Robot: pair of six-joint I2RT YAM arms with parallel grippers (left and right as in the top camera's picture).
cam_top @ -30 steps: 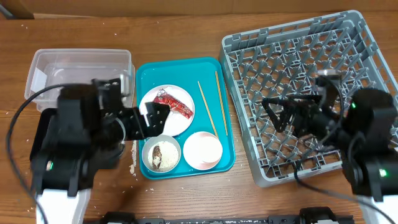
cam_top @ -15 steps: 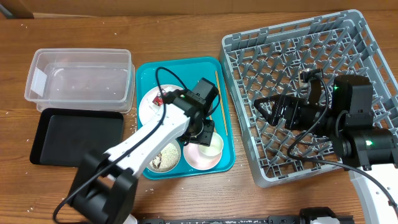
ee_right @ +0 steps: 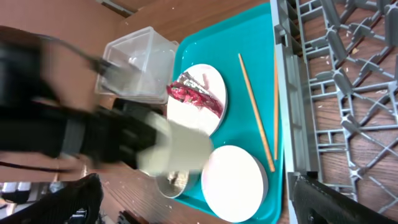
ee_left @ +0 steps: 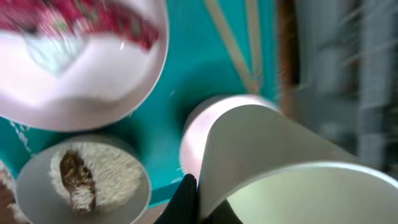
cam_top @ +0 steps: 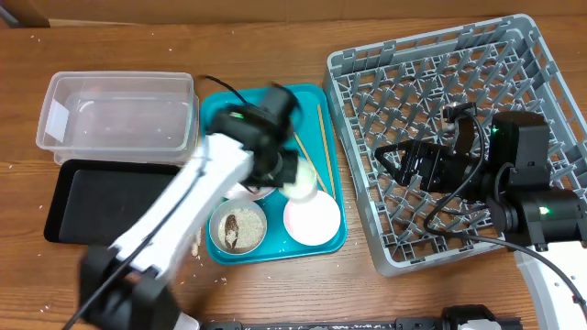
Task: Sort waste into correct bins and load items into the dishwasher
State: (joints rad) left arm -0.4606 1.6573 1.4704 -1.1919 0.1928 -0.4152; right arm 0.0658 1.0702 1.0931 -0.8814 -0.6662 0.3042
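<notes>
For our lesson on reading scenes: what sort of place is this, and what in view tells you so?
Probably a robot test bench staged as a dish-clearing station: a grey dish rack, a teal tray holding a littered plate, and a robot's left gripper holding a white cup.

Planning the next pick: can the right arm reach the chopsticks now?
Probably yes. The chopsticks lie uncovered on the tray beside the rack; the right gripper hangs open over it, facing them. The left gripper with the cup is close, though.
</notes>
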